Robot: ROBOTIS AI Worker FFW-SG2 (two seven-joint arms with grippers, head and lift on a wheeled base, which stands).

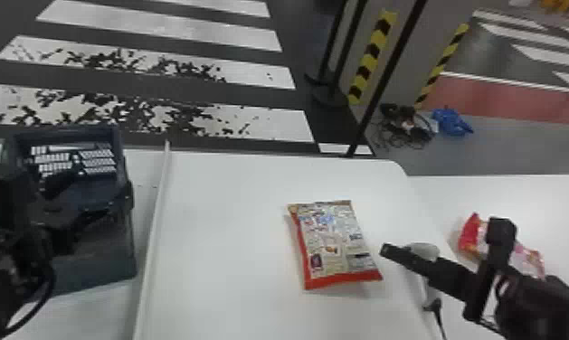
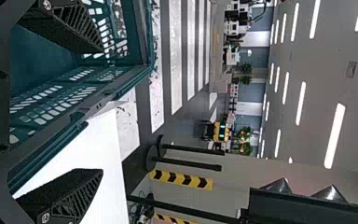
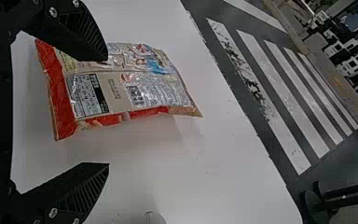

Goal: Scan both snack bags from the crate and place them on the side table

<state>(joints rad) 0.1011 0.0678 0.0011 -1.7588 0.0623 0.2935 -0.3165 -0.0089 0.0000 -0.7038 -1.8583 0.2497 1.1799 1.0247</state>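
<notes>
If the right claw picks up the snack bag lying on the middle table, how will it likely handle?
The snack bag looks puffed, so it would probably feel light for its size and give when squeezed. Its glossy film may slip a little between fingers. Lying flat on its broad side, it seems unlikely to roll.

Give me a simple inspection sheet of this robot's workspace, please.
Surface: white table; side table to its right.
Job's things: crate at left; one bag flat on the table, a second bag on the side table.
Clutter: pale rounded object by the table's right edge, purpose unclear.
Grippers: left gripper open at the crate; right gripper open near the first bag, gripping nothing.
Cables: tangle on the floor beyond.
Surroundings: striped floor, posts.
</notes>
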